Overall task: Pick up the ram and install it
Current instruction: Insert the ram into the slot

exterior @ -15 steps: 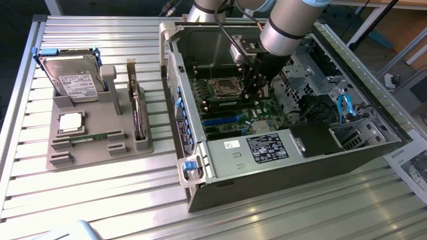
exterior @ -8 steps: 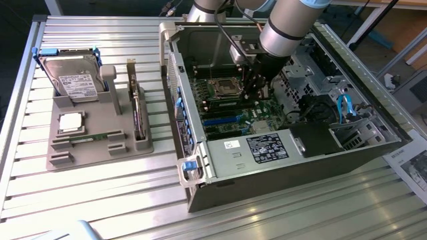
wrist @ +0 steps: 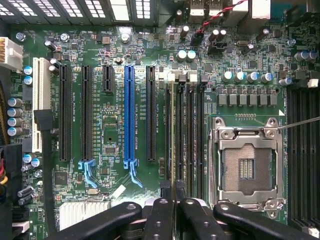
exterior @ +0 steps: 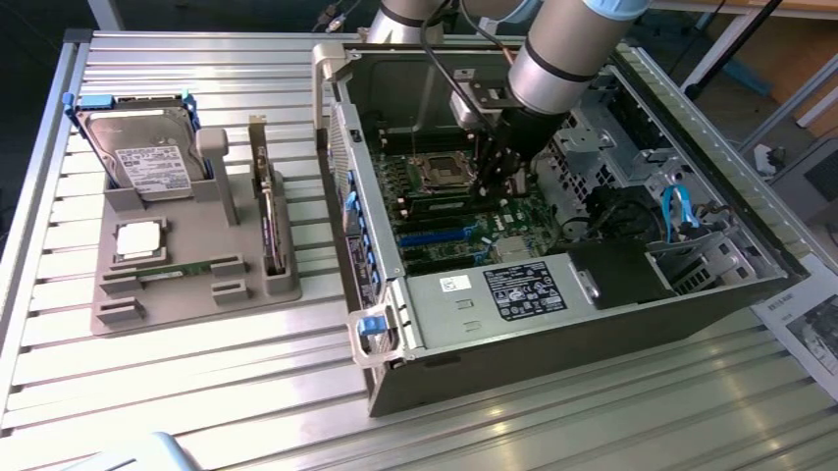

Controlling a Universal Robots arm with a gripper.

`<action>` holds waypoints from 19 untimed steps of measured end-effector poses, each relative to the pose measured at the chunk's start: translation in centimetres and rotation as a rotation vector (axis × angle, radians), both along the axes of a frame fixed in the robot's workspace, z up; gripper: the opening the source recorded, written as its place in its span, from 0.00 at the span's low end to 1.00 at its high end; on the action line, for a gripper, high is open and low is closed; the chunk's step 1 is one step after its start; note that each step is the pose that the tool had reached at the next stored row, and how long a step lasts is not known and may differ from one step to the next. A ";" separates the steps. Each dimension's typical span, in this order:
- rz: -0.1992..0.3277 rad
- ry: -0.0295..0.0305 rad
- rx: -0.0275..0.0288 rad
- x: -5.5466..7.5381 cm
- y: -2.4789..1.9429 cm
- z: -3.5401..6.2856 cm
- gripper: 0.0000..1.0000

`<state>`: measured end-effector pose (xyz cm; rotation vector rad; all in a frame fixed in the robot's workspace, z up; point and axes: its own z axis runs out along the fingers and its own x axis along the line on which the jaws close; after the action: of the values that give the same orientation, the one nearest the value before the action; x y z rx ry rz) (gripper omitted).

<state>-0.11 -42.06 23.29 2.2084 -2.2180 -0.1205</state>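
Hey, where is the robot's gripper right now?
The gripper is inside the open computer case on the exterior view's right, above the motherboard's memory slots and beside the empty processor socket.

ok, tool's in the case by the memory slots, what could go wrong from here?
1. The tool is shut and low at the end of the memory slots, beside the open processor socket; a sideways slip could hit the bare contacts.
2. What looks like the ram stands edge-on in one slot. Whether it is seated I cannot tell; pushing on a misaligned stick could stress it and the slot.
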 end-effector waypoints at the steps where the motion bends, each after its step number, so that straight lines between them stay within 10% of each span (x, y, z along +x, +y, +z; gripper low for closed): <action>1: 0.000 0.0000 0.0001 0.0 0.00 -0.05 0.12; 17: 0.000 -0.0001 0.0004 0.0 0.00 -0.35 0.13; 19: 0.000 -0.0001 0.0002 0.0 -0.01 -0.35 0.25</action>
<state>-0.11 -42.07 22.95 2.2085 -2.2182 -0.1207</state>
